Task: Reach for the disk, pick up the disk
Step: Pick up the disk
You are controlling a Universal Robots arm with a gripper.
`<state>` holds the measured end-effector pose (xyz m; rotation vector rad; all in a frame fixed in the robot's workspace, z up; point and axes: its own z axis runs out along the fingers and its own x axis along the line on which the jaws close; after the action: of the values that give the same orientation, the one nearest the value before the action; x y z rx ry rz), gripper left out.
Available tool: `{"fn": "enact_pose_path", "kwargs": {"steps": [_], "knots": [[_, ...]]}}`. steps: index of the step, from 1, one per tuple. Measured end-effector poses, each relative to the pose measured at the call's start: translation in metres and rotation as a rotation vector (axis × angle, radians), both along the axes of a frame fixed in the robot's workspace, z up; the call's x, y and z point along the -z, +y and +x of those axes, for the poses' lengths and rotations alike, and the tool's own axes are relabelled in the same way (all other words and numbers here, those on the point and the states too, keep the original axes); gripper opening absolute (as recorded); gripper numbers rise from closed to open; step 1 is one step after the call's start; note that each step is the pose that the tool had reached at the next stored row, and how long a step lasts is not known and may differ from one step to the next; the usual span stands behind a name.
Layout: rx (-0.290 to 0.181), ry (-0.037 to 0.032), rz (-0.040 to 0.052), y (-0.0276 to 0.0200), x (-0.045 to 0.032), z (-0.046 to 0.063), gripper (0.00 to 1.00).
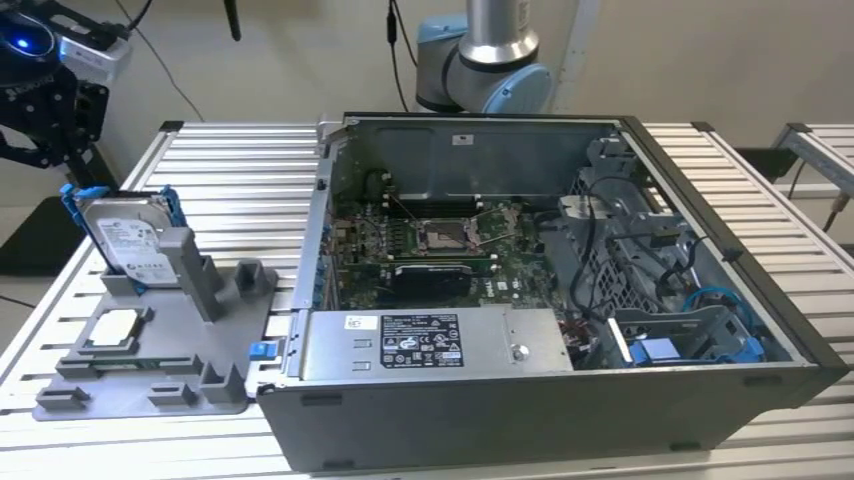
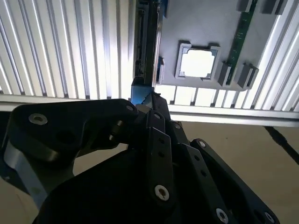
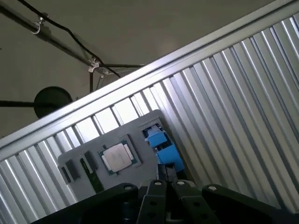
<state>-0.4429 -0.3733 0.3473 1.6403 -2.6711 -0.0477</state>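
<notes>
Slatted metal table [image 1: 227, 160], pale wall behind; disk [image 1: 130, 240] stands on edge in holder [image 1: 147, 372], long axis upright; gripper [image 1: 54, 140] above, state unclear.

The end effector [image 1: 48, 118] is matt black, built of flat linkage bars [image 2: 159, 154] pinned with round silver screw heads [image 2: 38, 119], as both wrist views show. Just above it in the exterior view sit a black module with a blue light [image 1: 19, 42] and a pale grey box [image 1: 96, 58], with a thin black cable [image 1: 158, 62] beside them. Well apart from the end effector, the arm's base [image 1: 483, 60] is a silver tube [image 1: 499, 20] on a grey joint with a light blue cap [image 1: 518, 92].
</notes>
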Motion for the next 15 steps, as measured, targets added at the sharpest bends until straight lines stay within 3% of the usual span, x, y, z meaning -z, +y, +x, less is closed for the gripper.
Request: {"fn": "enact_pose_path", "kwargs": {"steps": [11, 15], "knots": [[-0.133, 0.0001, 0.0, 0.0017, 0.001, 0.0, 0.0], [-0.152, 0.0, 0.0, 0.0033, 0.0015, 0.0, 0.0]]}}
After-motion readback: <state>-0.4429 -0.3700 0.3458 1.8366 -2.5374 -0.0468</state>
